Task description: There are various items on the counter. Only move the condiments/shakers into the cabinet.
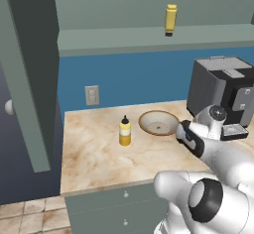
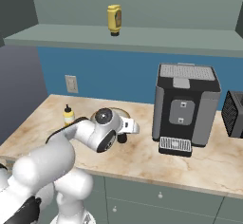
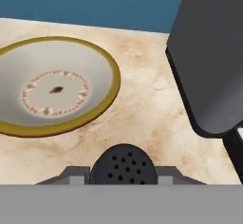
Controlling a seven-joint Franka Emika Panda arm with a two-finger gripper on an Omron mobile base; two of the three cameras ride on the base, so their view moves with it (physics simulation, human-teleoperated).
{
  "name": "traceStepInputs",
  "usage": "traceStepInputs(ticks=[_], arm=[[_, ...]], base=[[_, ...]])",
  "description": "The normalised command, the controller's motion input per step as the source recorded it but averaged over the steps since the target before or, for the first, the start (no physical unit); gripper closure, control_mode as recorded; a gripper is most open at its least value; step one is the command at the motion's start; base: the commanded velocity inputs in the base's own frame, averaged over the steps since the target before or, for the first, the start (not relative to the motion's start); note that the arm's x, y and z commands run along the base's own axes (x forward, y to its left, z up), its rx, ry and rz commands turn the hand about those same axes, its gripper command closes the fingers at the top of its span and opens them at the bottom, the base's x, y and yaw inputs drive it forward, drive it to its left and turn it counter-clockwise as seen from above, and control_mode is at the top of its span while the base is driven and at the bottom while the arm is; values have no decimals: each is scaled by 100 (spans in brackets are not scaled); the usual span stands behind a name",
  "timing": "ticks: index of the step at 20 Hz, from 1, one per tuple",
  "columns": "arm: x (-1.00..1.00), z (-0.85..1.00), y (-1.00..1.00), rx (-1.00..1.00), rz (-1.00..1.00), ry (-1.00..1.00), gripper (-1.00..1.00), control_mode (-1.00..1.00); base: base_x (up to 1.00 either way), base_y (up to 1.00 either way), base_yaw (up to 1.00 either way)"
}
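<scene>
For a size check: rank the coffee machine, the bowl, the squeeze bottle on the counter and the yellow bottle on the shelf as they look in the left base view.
1. Big black coffee machine.
2. Shallow round white bowl.
3. Yellow squeeze bottle with black nozzle and yellow bottle on the shelf look alike; the shelf one stands farther off, so unranked.

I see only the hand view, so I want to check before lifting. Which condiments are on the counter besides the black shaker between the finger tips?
Observer: One, a yellow squeeze bottle with a black nozzle. It is upright on the counter, left of the white bowl in both base views.
Operator: Is anything in the cabinet?
Observer: Yes, a yellow bottle is on the cabinet shelf.
Operator: Is the cabinet door open?
Observer: Yes, the tall grey-green door stands open at the left end of the shelf.
</scene>
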Motion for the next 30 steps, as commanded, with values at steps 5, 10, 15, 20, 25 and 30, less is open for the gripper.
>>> traceStepInputs(ticks=[5, 10, 15, 20, 25, 30], arm=[[-39, 100, 14, 0, 0, -14, 100, -100], [-26, 100, 25, 1, 0, -13, 100, -100], [-18, 100, 38, 3, 1, -12, 100, -100], [-18, 100, 38, 1, 2, -13, 100, -100], [-9, 100, 36, 1, 2, -13, 100, -100], [-7, 100, 36, 1, 1, -14, 100, -100]], base=[[0, 0, 0], [0, 0, 0], [0, 0, 0], [0, 0, 0], [0, 0, 0], [0, 0, 0]])
